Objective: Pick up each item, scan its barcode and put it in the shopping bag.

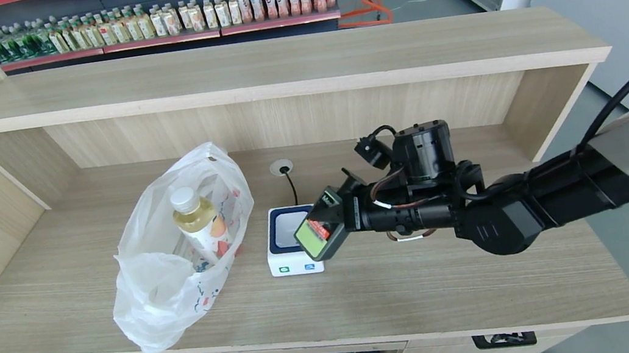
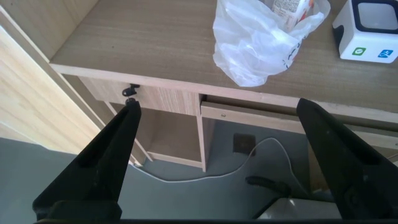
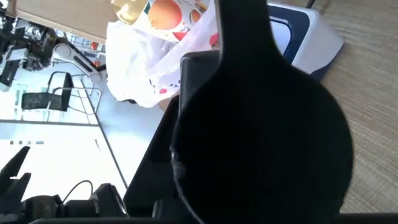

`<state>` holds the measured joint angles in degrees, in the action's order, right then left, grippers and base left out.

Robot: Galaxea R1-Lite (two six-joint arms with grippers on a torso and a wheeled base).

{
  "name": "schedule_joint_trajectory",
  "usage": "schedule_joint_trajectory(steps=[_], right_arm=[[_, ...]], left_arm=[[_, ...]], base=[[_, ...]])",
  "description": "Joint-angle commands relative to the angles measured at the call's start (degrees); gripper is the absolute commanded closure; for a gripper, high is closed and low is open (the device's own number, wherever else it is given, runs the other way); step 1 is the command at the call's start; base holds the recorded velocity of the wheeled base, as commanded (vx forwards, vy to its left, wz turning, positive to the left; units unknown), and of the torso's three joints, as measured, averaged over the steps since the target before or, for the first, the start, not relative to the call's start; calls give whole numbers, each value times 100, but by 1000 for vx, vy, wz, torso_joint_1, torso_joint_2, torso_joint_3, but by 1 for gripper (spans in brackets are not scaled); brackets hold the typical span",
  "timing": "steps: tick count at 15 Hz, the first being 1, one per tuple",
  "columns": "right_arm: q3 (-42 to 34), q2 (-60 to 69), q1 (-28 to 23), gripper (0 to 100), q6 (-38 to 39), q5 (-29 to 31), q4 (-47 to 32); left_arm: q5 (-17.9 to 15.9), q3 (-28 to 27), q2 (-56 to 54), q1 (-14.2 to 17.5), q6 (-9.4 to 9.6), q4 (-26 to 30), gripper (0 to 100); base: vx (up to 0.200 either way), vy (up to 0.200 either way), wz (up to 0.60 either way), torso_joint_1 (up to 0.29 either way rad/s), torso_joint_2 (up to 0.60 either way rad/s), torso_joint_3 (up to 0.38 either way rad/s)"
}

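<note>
Head view first: what do we see on the wooden counter [image 1: 428, 283]?

— We see a white plastic shopping bag [image 1: 179, 263] on the robot's left side of the counter, its mouth open. A clear bottle [image 1: 197, 217] of pale yellow drink stands inside it, white cap up. Just beside the bag, on its right, sits a small white scanner [image 1: 293, 247] with a dark glass top. A black cable [image 1: 292, 187] runs from the scanner to a round port at the back of the counter.

And the right gripper [image 1: 327, 224]?

— We see it clamped on a flat green packet [image 1: 318, 239] with a red label. The packet is tilted and held over the scanner's right edge. We cannot tell whether it touches the scanner.

Does the right wrist view add anything?

— Mostly we see the dark gripper up close. Past it, the bag [image 3: 149, 68] and a corner of the scanner [image 3: 311, 37] show on the counter.

Where is the left gripper [image 2: 216, 109]?

— In the left wrist view we see it out past the counter's front edge and higher than the top. Its two dark fingers [image 2: 112, 149] are spread wide with nothing between them. Beyond them are the bag [image 2: 261, 43], the scanner [image 2: 367, 31] and a drawer [image 2: 249, 112] under the counter, slightly ajar.
</note>
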<state>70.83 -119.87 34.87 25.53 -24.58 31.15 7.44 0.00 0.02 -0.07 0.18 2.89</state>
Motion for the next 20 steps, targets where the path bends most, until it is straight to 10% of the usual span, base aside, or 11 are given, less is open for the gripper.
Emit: schedule_joint_trajectory(steps=[1,20], right_arm=[[54,-177,-15,100,-171,-3,23],[871,-1135,64,100,-443,339,1025]], left_arm=[[3,0,-2,-1,-1,1,0],[3,0,-2,-1,-1,1,0]], base=[[0,0,0,0,0,0],[0,0,0,0,0,0]])
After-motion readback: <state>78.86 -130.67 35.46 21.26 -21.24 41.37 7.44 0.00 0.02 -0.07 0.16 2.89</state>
